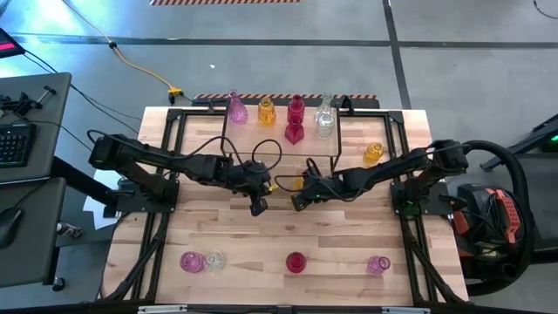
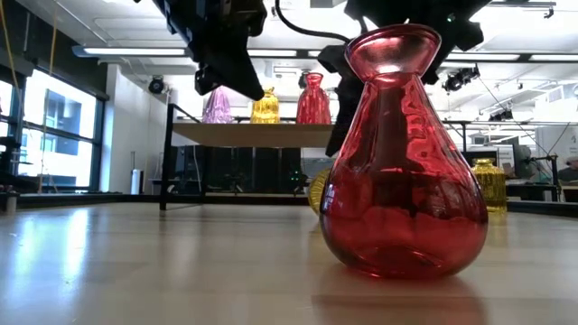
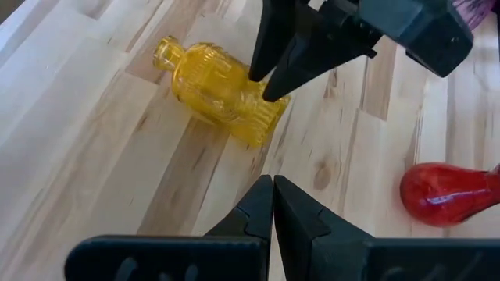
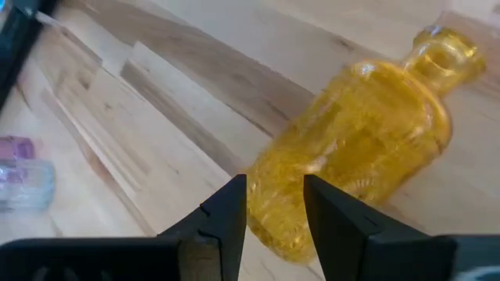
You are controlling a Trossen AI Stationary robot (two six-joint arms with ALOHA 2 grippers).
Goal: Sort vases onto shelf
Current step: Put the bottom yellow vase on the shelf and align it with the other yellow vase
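Ribbed amber-yellow vase (image 3: 219,90) (lying down), glossy red vase (image 2: 402,162), pale wooden tabletop (image 1: 261,235)

Below my two pincers is the large light wooden tabletop (image 1: 261,235). Between them a ribbed yellow glass bottle-vase (image 3: 219,90) lies on its side on the wood. Behind them the small wooden shelf (image 1: 279,139) carries vases. In front of them a round red glass vase (image 1: 296,262) stands near the edge.
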